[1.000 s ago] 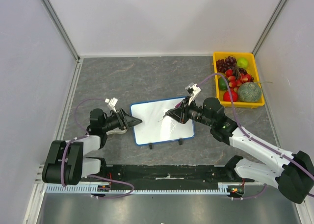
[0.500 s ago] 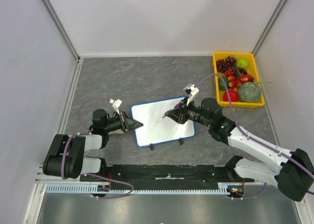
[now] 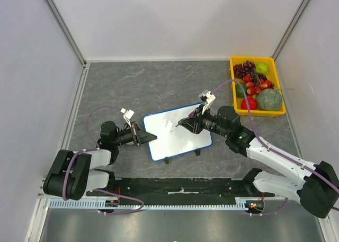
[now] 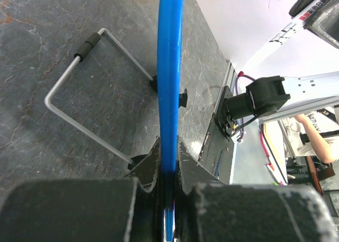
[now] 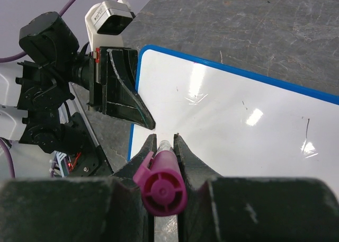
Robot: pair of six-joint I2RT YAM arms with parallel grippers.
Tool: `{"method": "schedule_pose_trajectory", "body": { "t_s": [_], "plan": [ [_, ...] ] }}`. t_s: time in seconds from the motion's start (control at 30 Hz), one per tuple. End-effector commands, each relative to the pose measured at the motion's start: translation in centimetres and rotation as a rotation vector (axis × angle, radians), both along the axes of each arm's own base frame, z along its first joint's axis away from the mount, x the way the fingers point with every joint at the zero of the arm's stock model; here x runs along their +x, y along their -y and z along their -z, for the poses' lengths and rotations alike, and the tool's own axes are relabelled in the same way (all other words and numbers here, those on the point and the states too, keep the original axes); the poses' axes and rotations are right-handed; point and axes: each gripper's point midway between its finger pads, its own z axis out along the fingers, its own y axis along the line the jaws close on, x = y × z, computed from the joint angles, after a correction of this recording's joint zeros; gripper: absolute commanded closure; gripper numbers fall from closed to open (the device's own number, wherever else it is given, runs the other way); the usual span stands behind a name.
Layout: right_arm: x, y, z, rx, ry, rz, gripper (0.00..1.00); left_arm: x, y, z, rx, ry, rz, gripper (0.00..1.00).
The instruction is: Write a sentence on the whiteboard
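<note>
- Centre of the top view: whiteboard (image 3: pixel 180 135) is propped up on its wire stand over the grey counter (image 3: pixel 132 88), slightly skewed to the frame.
- Blue rim runs all round the whiteboard. Two black feet show along its lower edge.
- Left gripper (image 3: pixel 142 135) comes in from the left of the frame, low and roughly level. It is pressed onto the whiteboard's left edge.
- Left wrist view: the blue rim runs straight up the middle of the frame, pinched between the two black fingers (image 4: pixel 151 157). A bent wire stand (image 4: pixel 79 93) shows under the whiteboard, at left of the frame.
- Cannot tell whether the whiteboard is lifted clear of the counter.
- Right gripper (image 3: pixel 183 123) reaches in from the right of the frame and sits over the whiteboard's upper middle.
- Right wrist view: the right gripper pinches a magenta marker (image 5: pixel 160 182), cap end toward the camera and tip toward the white face.
- The tip sits near the whiteboard's left edge, close to the left gripper. Contact with the surface cannot be judged.
- A few thin dark strokes (image 5: pixel 308 126) show on the white face, right of frame. They are too small to read.
- Upper right of the top view: a yellow tray (image 3: pixel 251 58) of fruit stands well apart from the whiteboard.
</note>
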Motion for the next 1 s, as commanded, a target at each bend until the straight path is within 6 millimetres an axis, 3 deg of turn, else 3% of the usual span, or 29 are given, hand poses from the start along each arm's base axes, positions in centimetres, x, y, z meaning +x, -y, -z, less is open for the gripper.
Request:
{"method": "schedule_pose_trajectory", "body": {
  "t_s": [0.0,0.27,0.43,0.6,0.73,0.97],
  "plan": [
    [0.3,0.1,-2.1,0.036,0.068,0.016,1.00,-1.9,1.1,1.6,0.040,-0.035,0.052,0.98],
    [0.2,0.3,-2.2,0.028,0.071,0.022,1.00,-2.5,0.9,2.3,0.070,-0.061,0.010,0.97],
    [0.2,0.4,-2.1,0.025,0.070,0.025,1.00,-2.0,-0.1,2.5,0.131,-0.058,-0.081,0.61],
    [0.2,0.4,-2.0,0.027,0.072,0.024,1.00,-1.6,-1.3,1.7,0.173,-0.033,-0.176,0.43],
    [0.2,0.5,-2.2,0.021,0.084,0.026,1.00,-0.9,-2.0,0.4,0.182,0.005,-0.251,0.31],
    [0.3,0.6,-2.2,0.003,0.109,0.028,1.00,0.1,-1.8,-0.5,0.158,0.012,-0.263,0.28]
  ]
}}
